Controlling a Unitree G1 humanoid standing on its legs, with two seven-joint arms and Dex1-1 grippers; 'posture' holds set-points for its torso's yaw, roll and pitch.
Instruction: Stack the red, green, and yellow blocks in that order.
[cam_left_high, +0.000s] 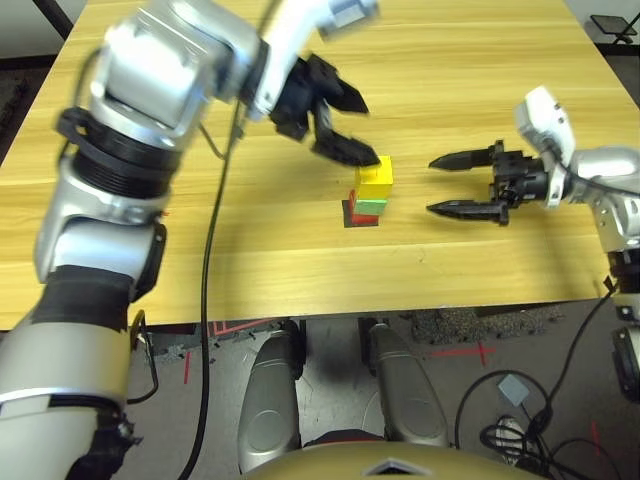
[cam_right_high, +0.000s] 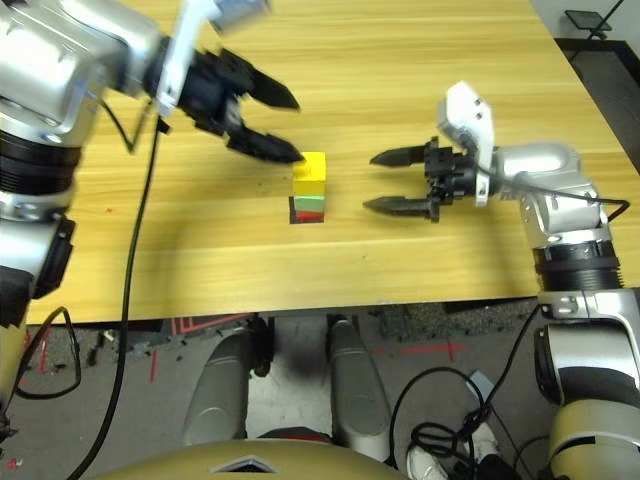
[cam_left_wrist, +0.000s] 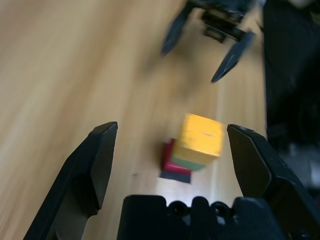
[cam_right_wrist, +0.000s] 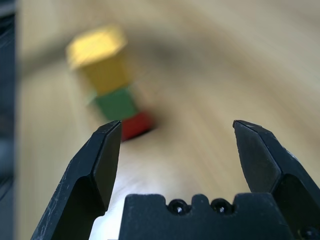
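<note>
Stack built at table (cam_left_high: 480, 80) centre on black patch (cam_left_high: 352, 216): red block (cam_left_high: 366, 217) bottom, green block (cam_left_high: 370, 206) middle, yellow block (cam_left_high: 376, 175) top. Left gripper (cam_left_high: 345, 125) at 10 o'clock of stack, fingers spread, empty. Right gripper (cam_left_high: 450, 184) at 3 o'clock, spread, empty. Judged complete; only retreat left.

Silver forearms (cam_left_high: 150, 80) with black cables carry black two-fingered end effectors (cam_right_high: 400, 182).

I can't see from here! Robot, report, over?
Left gripper open, beside tower. Right gripper open, apart. Yellow cube on green cube on red cube. Nothing blocking.
</note>
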